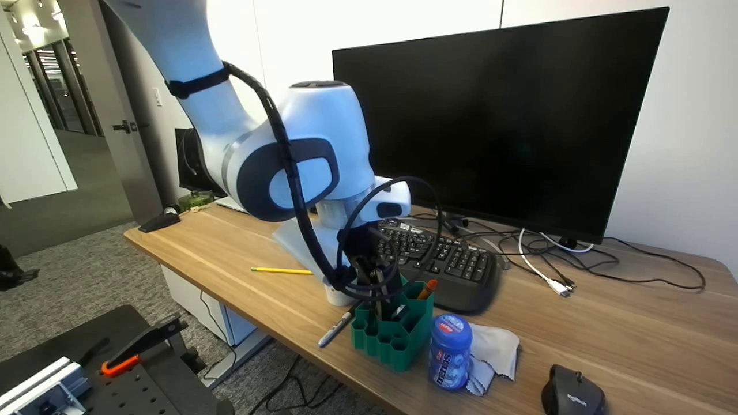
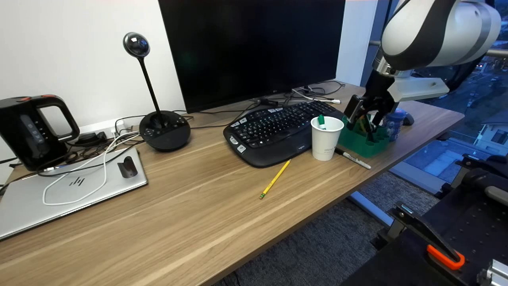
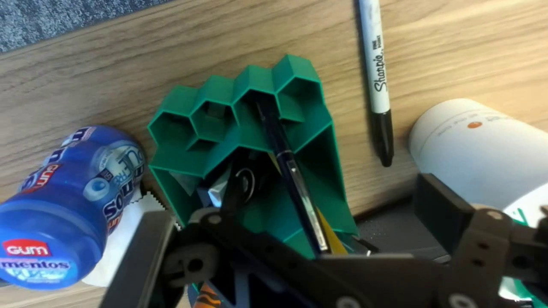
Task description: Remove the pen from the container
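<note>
The dark pen (image 3: pixel 286 153) stands tilted in a front hexagonal cell of the green container (image 3: pixel 252 83). Its silver-clipped end leans back over the large compartment. The green container also shows in both exterior views (image 1: pixel 398 346) (image 2: pixel 363 145). My gripper (image 3: pixel 295 231) is open above the container, with its fingers spread wide. The pen's upper end lies between the fingers, apart from both pads; its very top is hidden behind the gripper body in the wrist view. In an exterior view the gripper (image 2: pixel 367 115) points down over the container's opening.
A white cup (image 2: pixel 323 143) and a Sharpie marker (image 3: pixel 377 68) lie close beside the container. A blue gum bottle (image 3: pixel 68 205) stands on its opposite side. The keyboard (image 2: pixel 274 135) and monitor (image 1: pixel 496 132) are behind. A yellow pencil (image 2: pixel 275 180) and a mouse (image 1: pixel 573 392) lie on the desk.
</note>
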